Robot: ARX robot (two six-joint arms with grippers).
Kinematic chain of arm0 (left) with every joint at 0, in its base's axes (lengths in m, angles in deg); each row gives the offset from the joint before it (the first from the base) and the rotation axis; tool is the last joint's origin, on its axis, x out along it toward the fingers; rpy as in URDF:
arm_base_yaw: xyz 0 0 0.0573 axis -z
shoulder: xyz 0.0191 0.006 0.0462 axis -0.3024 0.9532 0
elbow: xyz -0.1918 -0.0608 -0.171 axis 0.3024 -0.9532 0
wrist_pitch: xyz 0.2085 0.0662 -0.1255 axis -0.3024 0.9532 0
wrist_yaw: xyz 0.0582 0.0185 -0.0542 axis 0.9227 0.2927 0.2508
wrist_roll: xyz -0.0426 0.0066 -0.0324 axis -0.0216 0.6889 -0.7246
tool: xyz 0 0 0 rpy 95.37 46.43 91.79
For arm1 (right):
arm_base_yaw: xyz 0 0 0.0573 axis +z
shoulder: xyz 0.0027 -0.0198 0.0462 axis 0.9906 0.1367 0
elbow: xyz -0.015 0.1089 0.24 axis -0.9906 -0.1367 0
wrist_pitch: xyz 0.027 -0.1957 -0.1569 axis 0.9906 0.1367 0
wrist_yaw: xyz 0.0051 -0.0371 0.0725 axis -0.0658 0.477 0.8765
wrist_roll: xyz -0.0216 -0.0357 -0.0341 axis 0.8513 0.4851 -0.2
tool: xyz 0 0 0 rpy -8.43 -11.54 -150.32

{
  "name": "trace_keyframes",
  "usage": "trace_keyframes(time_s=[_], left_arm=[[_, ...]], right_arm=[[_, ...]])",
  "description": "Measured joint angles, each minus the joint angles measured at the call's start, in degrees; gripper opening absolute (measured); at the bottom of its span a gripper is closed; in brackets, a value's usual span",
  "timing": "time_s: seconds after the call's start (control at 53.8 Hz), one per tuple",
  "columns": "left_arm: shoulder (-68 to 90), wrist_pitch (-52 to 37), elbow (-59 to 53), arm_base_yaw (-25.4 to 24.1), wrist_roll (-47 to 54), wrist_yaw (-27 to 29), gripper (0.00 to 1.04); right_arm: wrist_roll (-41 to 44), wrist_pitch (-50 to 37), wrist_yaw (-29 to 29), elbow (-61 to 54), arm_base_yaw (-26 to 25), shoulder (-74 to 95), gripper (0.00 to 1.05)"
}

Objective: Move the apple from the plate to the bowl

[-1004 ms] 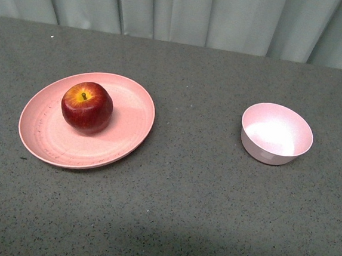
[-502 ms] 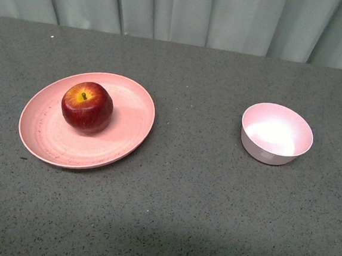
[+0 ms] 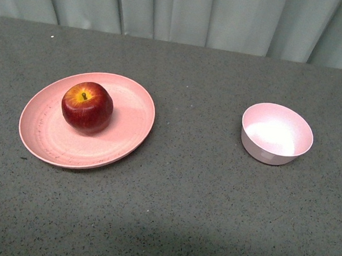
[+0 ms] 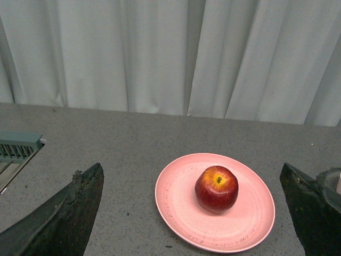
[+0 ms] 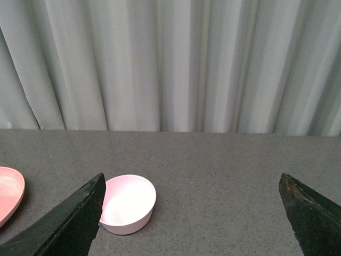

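— We get soft, even light in the front view; the apple (image 3: 87, 107) casts only a faint shadow rightward onto the plate (image 3: 44, 135).
— We do lose the inside of the bowl (image 3: 264, 153) to white glare, and the near strip of the worktop (image 3: 190, 183) lies in shade.
— In our wrist views the left fingers (image 4: 64, 213) and right fingers (image 5: 69, 224) show as dark, almost featureless shapes below the bright curtain (image 5: 176, 64).
— The rest looks sharp to us.
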Motion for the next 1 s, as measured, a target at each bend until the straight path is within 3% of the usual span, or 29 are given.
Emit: trace_keyframes(time_s=[0.446,0.539,0.837,1.004], left_arm=[[0.0,0.0,0.0,0.0,0.0,0.0,0.98],[0.0,0.0,0.0,0.0,0.0,0.0,0.98],[0.0,0.0,0.0,0.0,0.0,0.0,0.98],[0.0,0.0,0.0,0.0,0.0,0.0,0.98]], right_arm=[[0.0,0.0,0.0,0.0,0.0,0.0,0.95],[4.0,5.0,-7.2,2.0,2.0,3.5,0.95],[11.4,-11.6,-1.0,15.2,4.1,46.6,0.95],[14.4,-8.0,1.4,26.9,6.9,71.2,0.95]])
